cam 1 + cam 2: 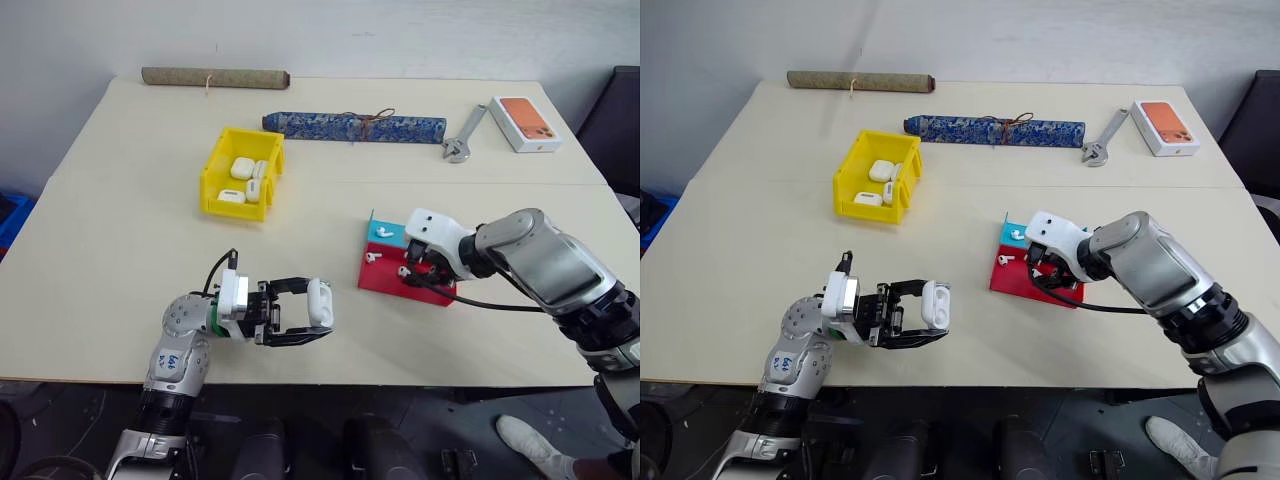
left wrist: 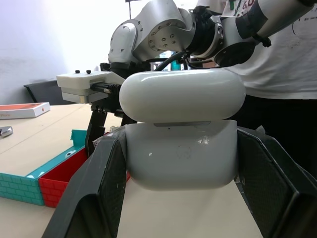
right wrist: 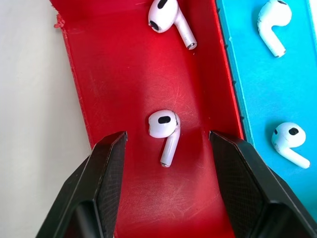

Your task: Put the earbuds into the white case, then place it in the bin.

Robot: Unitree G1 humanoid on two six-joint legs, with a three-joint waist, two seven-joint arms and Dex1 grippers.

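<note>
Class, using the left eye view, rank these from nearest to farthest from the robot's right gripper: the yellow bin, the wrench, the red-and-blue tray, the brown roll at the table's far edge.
1. Red-and-blue tray: directly under the right gripper.
2. Wrench: beyond it, toward the far right.
3. Yellow bin: off to the left.
4. Brown roll: far left edge.

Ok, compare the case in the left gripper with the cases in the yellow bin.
The held case has its lid open; the binned cases look shut.
The held case is clamped alone between the left gripper's fingers above the table; the binned ones lie loose together, several in the bin.
All are small, glossy, white and rounded.
</note>
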